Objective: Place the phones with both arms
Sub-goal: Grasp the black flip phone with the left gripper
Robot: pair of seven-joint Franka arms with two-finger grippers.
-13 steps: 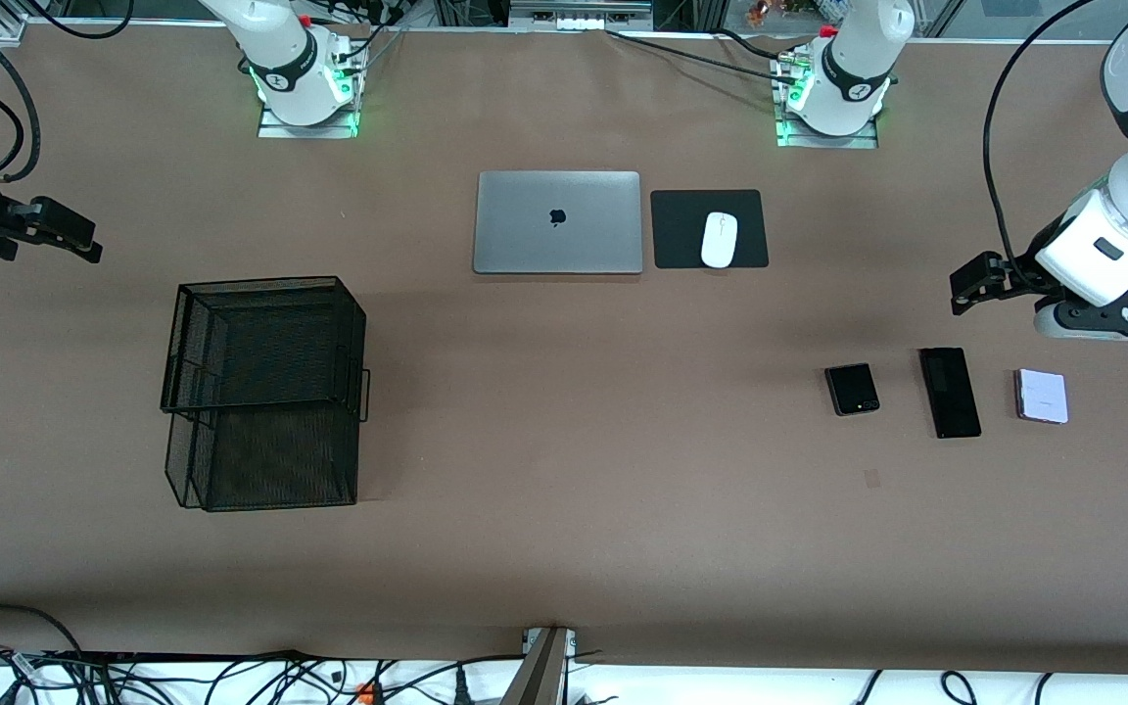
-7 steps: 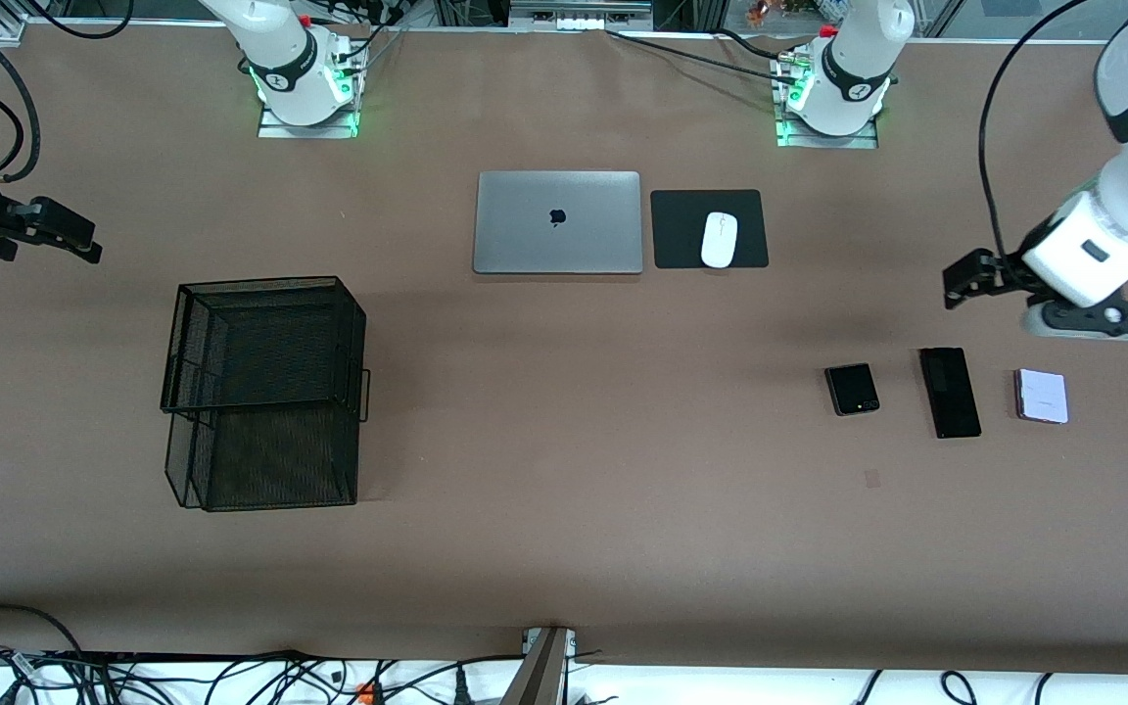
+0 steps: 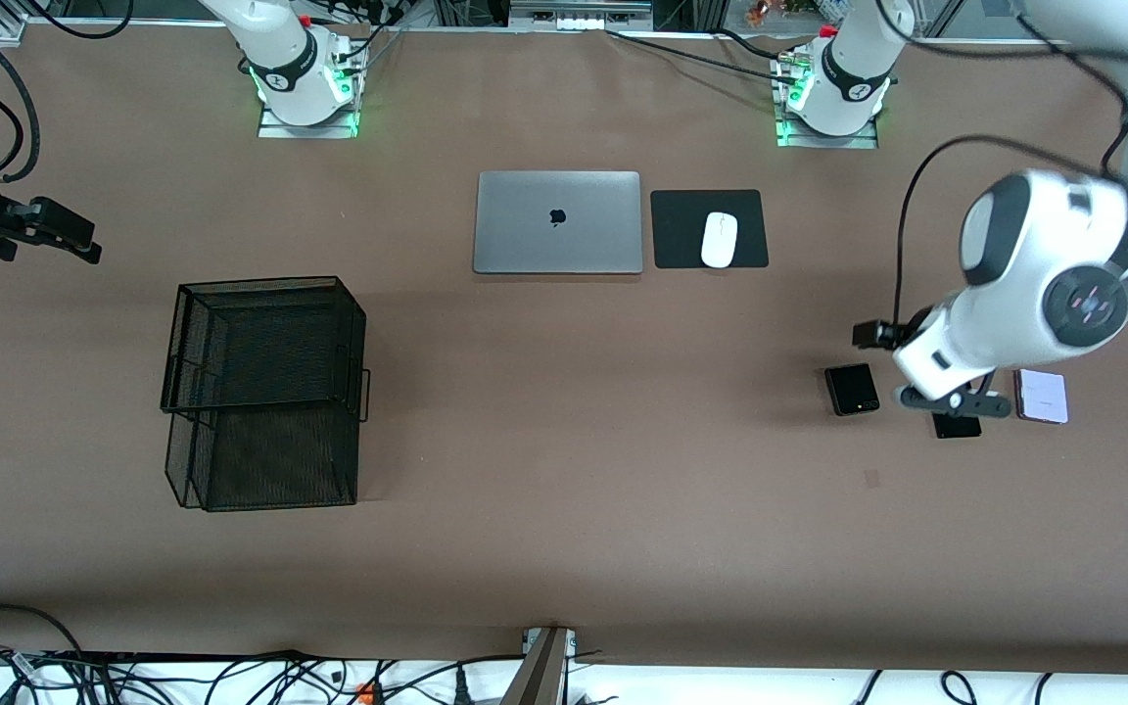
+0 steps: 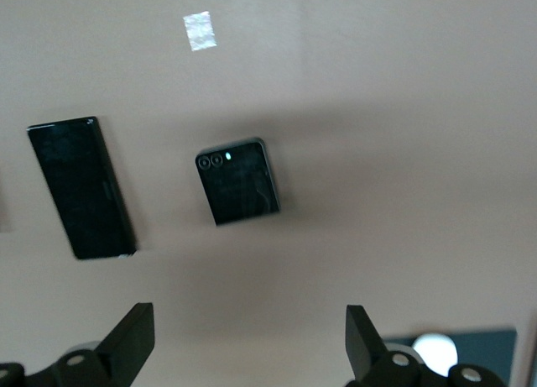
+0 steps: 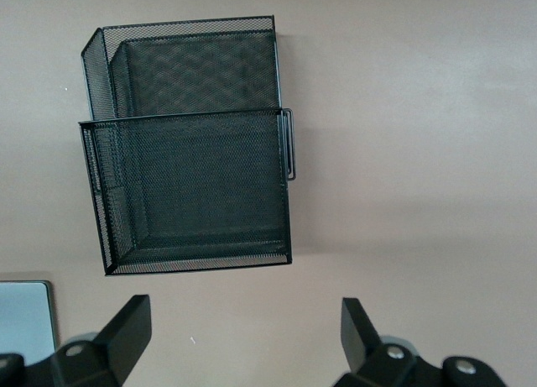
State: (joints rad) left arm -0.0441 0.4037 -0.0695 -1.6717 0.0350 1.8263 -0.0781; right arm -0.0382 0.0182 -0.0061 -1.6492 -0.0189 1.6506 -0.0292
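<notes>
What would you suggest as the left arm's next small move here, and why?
Probably lower the left claw, centred over one handset. It hangs open and empty above the row, with the small black phone and the long black phone untouched on the table. The right claw waits, open.

Three flat handsets: a small squarish black phone [image 3: 852,389], a long slim black slab phone [image 4: 80,188] and a pale lilac-white squarish phone [image 3: 1043,396]; one two-tier black wire-mesh tray [image 3: 265,392]; one closed silver laptop [image 3: 557,222]; one white computer mouse [image 3: 719,239] on one black mouse pad [image 3: 678,228]; four white robot arms.
</notes>
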